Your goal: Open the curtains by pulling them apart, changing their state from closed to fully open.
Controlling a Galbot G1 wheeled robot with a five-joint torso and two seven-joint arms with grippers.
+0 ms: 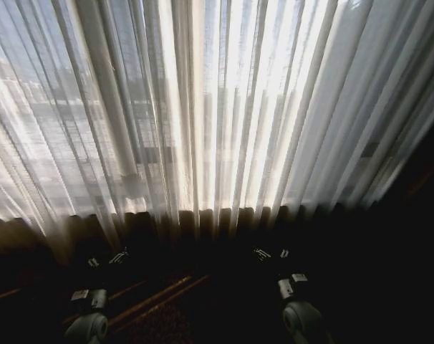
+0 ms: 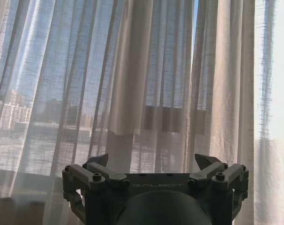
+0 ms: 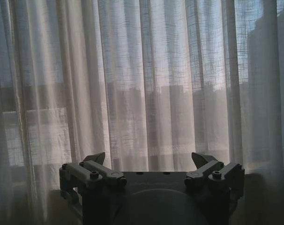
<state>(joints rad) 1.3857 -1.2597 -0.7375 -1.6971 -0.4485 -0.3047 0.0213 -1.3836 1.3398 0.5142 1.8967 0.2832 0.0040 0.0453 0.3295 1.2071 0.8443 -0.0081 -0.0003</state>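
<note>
Facing closed curtains (image 1: 217, 115) (grippers (image 1: 106, 259) (image 1: 271, 254) spread, apart from fabric)

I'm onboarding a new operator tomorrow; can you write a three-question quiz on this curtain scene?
1. True or false: the curtains already hang pulled apart, leaving bare glass in the middle.
2. Multiple choice: the left claw is A) shut on a pleat, B) open and holding nothing, C) shut on nothing.
3. Fill in: in the head view both claws sit low in the dark, ______ the hem of the fabric.

Key
1. False: the sheer panels cover the whole window.
2. B; the right claw stands open too, with fabric beyond its fingers.
3. Below.
</note>
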